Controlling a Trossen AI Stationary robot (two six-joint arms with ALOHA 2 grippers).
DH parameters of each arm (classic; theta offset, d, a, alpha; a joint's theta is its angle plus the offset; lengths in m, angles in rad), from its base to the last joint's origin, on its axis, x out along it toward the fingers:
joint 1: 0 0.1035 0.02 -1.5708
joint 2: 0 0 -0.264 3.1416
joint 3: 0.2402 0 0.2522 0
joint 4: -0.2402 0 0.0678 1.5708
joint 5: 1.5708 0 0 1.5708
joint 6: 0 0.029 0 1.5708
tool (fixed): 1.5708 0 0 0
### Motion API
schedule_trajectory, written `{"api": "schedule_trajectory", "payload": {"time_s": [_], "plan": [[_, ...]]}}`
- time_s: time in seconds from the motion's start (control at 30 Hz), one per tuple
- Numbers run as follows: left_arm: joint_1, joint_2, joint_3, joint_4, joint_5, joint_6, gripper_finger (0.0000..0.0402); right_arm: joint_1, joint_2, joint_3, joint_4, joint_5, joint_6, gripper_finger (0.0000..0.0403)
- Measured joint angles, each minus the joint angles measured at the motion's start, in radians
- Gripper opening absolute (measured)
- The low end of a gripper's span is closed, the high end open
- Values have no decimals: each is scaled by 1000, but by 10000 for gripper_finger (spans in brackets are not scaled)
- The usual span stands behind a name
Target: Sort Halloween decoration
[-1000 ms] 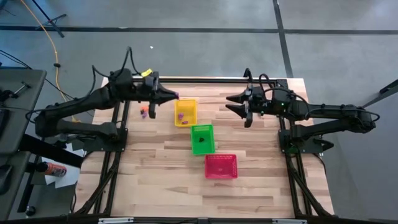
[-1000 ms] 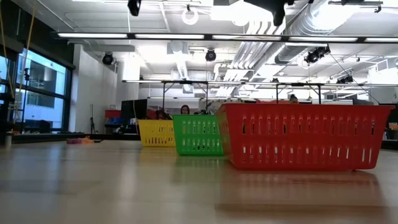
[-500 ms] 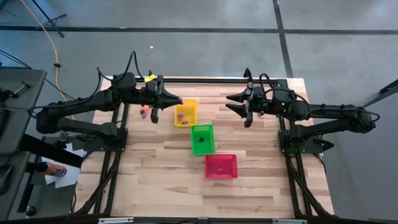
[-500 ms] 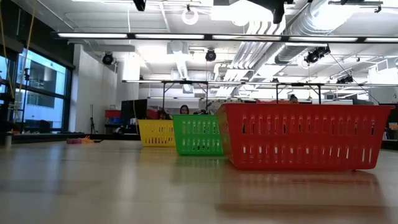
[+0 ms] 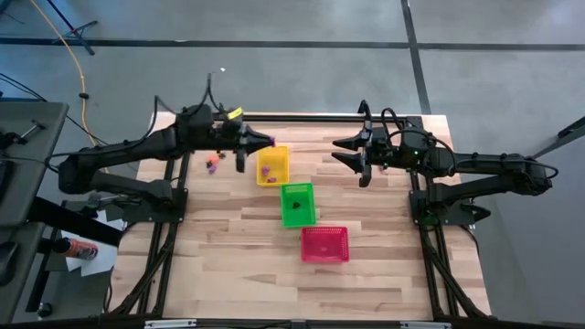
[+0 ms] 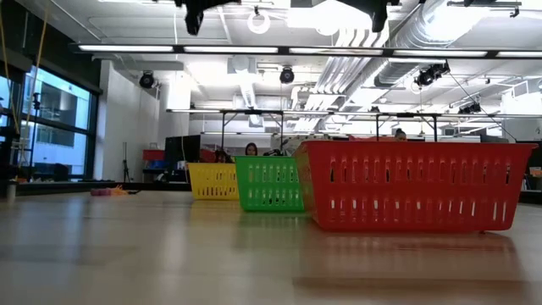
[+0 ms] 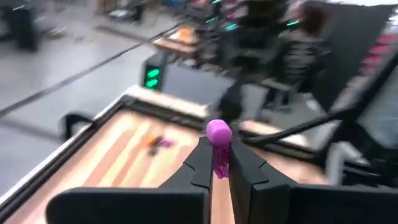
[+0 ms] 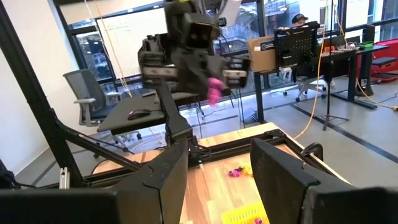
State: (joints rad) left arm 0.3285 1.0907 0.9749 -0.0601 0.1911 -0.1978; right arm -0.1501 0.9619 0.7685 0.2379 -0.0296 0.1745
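Note:
My left gripper (image 5: 262,143) hangs above the table just left of the yellow basket (image 5: 271,165), shut on a tiny purple trinket (image 7: 218,133); the right wrist view shows that trinket (image 8: 214,88) in the air. More trinkets, orange and purple (image 5: 212,164), lie on the table left of the yellow basket. Purple pieces (image 5: 265,170) lie inside the yellow basket, and a dark piece (image 5: 297,206) sits in the green basket (image 5: 297,203). My right gripper (image 5: 349,155) waits open over the table's far right part. My left gripper pinches the purple trinket's lower part (image 7: 219,163) between its two fingers, and the trinket's rounded top (image 7: 218,130) stands out past the fingertips (image 7: 202,155). The fingers reach roughly level toward the table's right. The trinket is lifted clear of the table.
Three mesh baskets stand in a diagonal row: yellow farthest, green in the middle, red (image 5: 324,244) nearest, with the red basket (image 6: 411,185) filling the low view's right. Bare wood lies near and left of the baskets. People sit in the room beyond the table.
My left gripper has moved toward the table's right, closing on the yellow basket, still shut on the purple trinket and carrying it in the air. My right arm has kept still.

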Motion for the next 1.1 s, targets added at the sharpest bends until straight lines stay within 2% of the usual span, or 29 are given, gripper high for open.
{"api": "schedule_trajectory", "payload": {"time_s": [0.2, 0.37, 0.5, 0.7, 0.9, 1.1], "plan": [[59, 159, 82, -241, -85, 75, 7, 0, 0, 0, 0, 0, 0, 169], [68, 312, 83, -345, -160, 156, 7, 0, 0, 0, 0, 0, 0, 169], [68, 444, 83, -327, -174, 190, 7, 0, 0, 0, -1, 0, 0, 169], [68, 597, 83, -314, -174, 143, 14, 0, 0, 0, -11, 1, 3, 169], [68, 666, 83, -315, -174, 128, 21, 0, 0, 0, -12, 5, 4, 169], [68, 700, 83, -310, -174, 148, 21, 0, 0, 0, -15, 59, 0, 169]]}}
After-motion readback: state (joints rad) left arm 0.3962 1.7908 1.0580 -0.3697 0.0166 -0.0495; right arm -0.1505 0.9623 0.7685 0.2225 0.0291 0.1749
